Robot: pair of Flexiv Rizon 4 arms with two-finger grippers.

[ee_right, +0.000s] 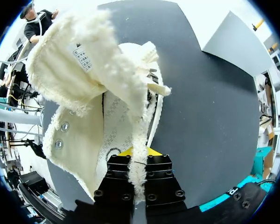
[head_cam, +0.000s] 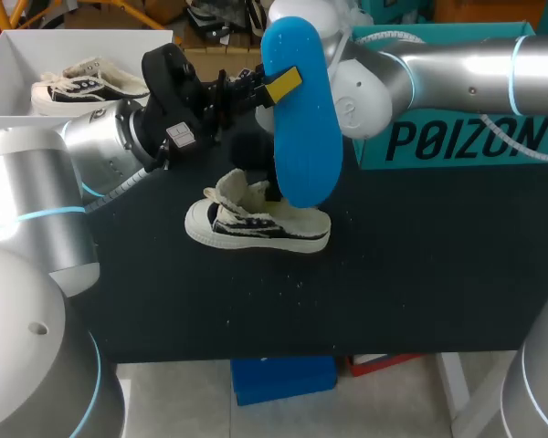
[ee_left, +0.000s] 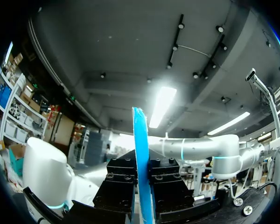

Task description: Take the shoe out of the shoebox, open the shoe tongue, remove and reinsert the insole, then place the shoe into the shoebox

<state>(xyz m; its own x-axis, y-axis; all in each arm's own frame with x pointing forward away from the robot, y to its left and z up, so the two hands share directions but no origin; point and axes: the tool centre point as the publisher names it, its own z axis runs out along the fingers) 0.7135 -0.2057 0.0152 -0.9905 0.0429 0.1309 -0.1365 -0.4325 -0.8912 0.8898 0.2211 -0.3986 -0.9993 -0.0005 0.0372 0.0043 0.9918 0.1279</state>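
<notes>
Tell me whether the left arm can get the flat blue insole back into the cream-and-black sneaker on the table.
Probably yes. The left arm holds the flat blue insole upright over the cream-and-black sneaker, whose opening faces up. The right arm has its jaws pinching the sneaker's fleecy edge, turning it on the table.

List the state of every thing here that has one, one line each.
insole: out of the shoe, held upright above it
shoe: on its sole on the table, tongue pulled open
left gripper: shut on insole
right gripper: shut on shoe
second shoe: lying in the open white box
</notes>
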